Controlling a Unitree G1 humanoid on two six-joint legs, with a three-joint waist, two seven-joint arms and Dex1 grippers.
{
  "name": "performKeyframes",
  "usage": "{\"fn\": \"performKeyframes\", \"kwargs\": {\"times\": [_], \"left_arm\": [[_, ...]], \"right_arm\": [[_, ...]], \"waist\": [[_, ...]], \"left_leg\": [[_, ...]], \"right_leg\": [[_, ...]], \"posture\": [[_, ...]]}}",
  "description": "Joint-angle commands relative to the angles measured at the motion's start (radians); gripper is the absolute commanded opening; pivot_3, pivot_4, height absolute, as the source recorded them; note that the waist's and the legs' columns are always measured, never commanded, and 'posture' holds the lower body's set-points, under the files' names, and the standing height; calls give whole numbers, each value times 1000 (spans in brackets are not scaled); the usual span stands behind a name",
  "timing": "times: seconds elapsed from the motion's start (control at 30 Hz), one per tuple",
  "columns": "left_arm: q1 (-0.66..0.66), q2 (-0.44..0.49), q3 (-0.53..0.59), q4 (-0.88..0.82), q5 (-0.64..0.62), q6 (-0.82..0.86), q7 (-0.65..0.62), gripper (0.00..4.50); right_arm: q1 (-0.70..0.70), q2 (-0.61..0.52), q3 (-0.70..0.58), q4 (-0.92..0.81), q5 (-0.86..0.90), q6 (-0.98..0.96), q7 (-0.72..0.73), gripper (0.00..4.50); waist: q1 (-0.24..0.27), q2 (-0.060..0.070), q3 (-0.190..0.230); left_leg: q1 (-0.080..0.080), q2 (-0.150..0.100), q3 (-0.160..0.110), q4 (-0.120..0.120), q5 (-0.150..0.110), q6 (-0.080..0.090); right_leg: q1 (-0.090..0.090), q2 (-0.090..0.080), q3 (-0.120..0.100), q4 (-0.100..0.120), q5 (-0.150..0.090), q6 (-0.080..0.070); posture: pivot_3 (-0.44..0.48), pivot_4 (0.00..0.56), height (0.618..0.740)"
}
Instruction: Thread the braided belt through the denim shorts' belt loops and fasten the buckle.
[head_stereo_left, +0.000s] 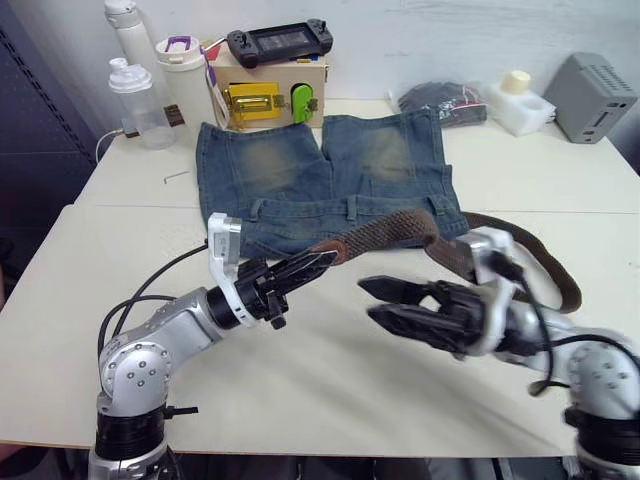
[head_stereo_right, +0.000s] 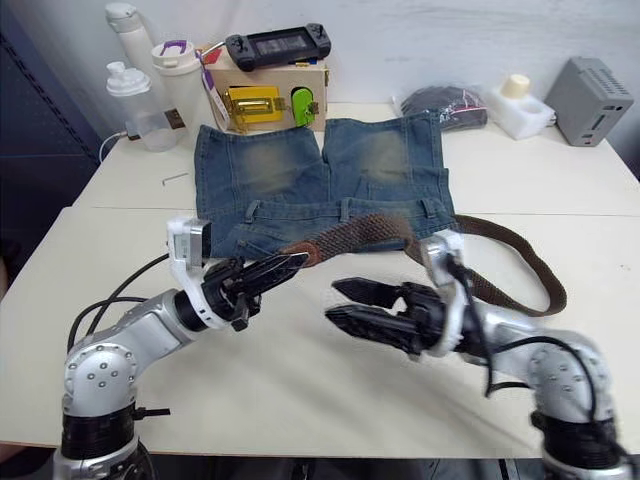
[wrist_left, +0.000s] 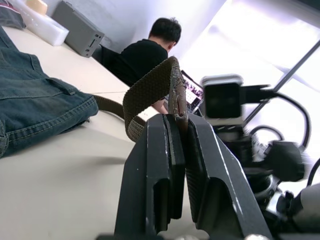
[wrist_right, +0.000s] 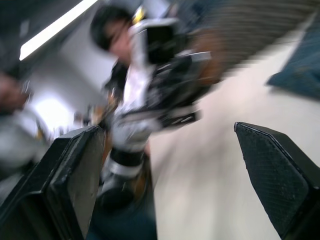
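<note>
The denim shorts (head_stereo_left: 330, 180) lie flat on the table with the waistband toward me; short belt loops (head_stereo_left: 351, 208) show along it. The braided belt (head_stereo_left: 400, 228) runs from my left gripper (head_stereo_left: 322, 262) across the waistband and loops round to the right behind my right arm. My left gripper is shut on the belt's tip (wrist_left: 172, 95), held well above the table in front of the waistband. My right gripper (head_stereo_left: 375, 302) stands open beside it, to the right, with nothing between its fingers (wrist_right: 272, 175). The buckle is out of view.
At the table's far edge stand a wooden box (head_stereo_left: 268, 95) with a yellow latch and a green clip, a game controller (head_stereo_left: 280, 42) on top, bottles (head_stereo_left: 140, 100) at the left, a dark pouch (head_stereo_left: 440, 100), a white block (head_stereo_left: 520, 103) and a grey device (head_stereo_left: 590, 97). A person (wrist_left: 142, 55) sits beyond the table.
</note>
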Motion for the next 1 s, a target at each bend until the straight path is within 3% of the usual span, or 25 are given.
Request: {"fn": "performKeyframes", "kwargs": {"times": [0.03, 0.17, 0.37, 0.5, 0.7, 0.83, 0.93, 1.0], "left_arm": [[-2, 10, -5, -44, -48, -11, 19, 0], [6, 16, -18, -45, -47, -20, 30, 0], [2, 22, -24, -42, -53, -31, 37, 0], [-3, 22, -27, -37, -60, -32, 51, 0], [-11, 31, -33, -34, -52, -35, 57, 0], [-5, 37, -34, -32, -51, -39, 55, 0], [-7, 53, -41, -19, -35, -38, 26, 1140], [-18, 87, -73, -14, 40, -50, -14, 2036]], "right_arm": [[1, 79, -51, 27, 101, -89, -100, 4470], [-8, 155, -124, 35, 234, -181, -160, 4470], [20, 165, -83, -20, 239, -192, -168, 4470], [27, 170, -54, -33, 217, -204, -171, 3295], [35, 181, -33, -36, 200, -222, -177, 207], [31, 196, -50, -25, 217, -254, -177, 91], [28, 190, -59, -26, 223, -252, -164, 0], [29, 184, -71, -26, 232, -259, -164, 0]], "waist": [[1, 0, 0], [-2, 0, 0], [-5, 0, 0], [-5, 0, 0], [-3, 0, 0], [-4, 0, 0], [-3, 0, 0], [-3, 1, 0]], "left_leg": [[0, 0, 0, 0, 0, 0], [0, -1, 0, 0, 0, 0], [0, -1, -1, 0, 0, 0], [0, 0, -1, -1, 0, 0], [0, -1, -1, 0, 0, 0], [0, -1, -1, 0, 0, 0], [0, -1, -1, 0, 0, 0], [0, -1, -1, 0, 0, 0]], "right_leg": [[0, 0, 0, 0, 0, 0], [-1, 1, 0, 2, 0, 0], [-3, 1, 1, 6, 0, 0], [-3, 2, 1, 7, 0, 0], [-3, 2, 1, 7, 0, 0], [-3, 2, 1, 7, 0, 0], [-3, 2, 1, 7, 0, 0], [-3, 2, 1, 7, 0, 0]], "posture": [[0, 150, 645], [0, 150, 645], [0, 150, 645], [0, 150, 645], [0, 150, 645], [0, 150, 645], [0, 150, 645], [0, 150, 645]]}}
